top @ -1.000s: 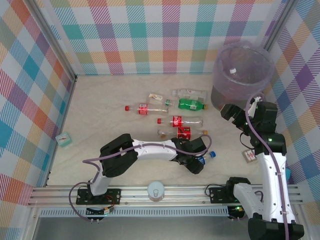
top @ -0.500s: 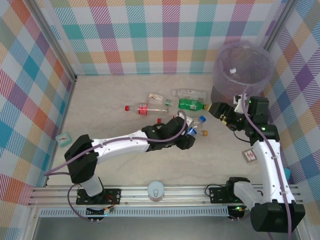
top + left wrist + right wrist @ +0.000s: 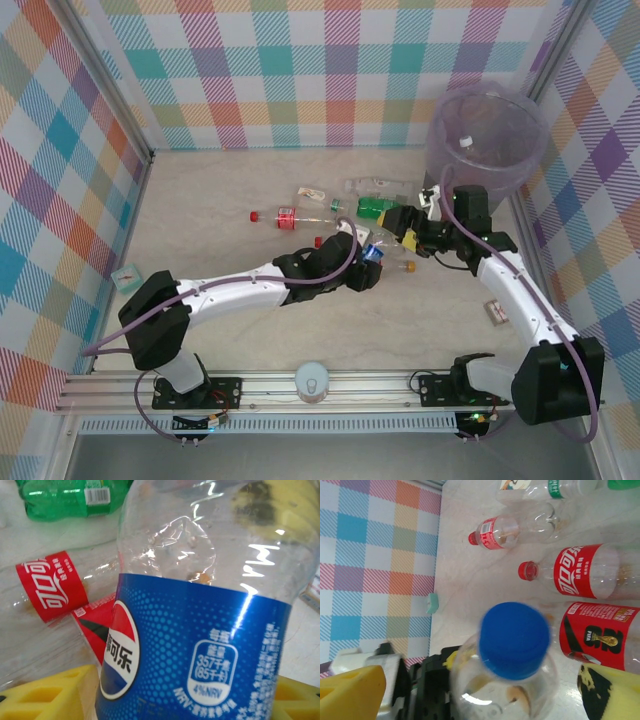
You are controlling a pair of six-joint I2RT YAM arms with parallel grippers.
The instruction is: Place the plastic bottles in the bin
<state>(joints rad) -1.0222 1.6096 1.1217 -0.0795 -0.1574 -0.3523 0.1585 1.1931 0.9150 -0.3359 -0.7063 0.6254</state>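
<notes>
The bin stands at the upper right of the top view, on the counter. The left arm lies stretched from lower left to the centre. The left fingers pinch the blue-labelled bottle by its body, and the bottle's lower end is cut off at the frame edge. The right arm bends in from lower right. The right fingers are spread wide on both sides of the bottle's blue cap, apart from it. Near, on the counter, lie a green bottle and red-labelled bottles.
</notes>
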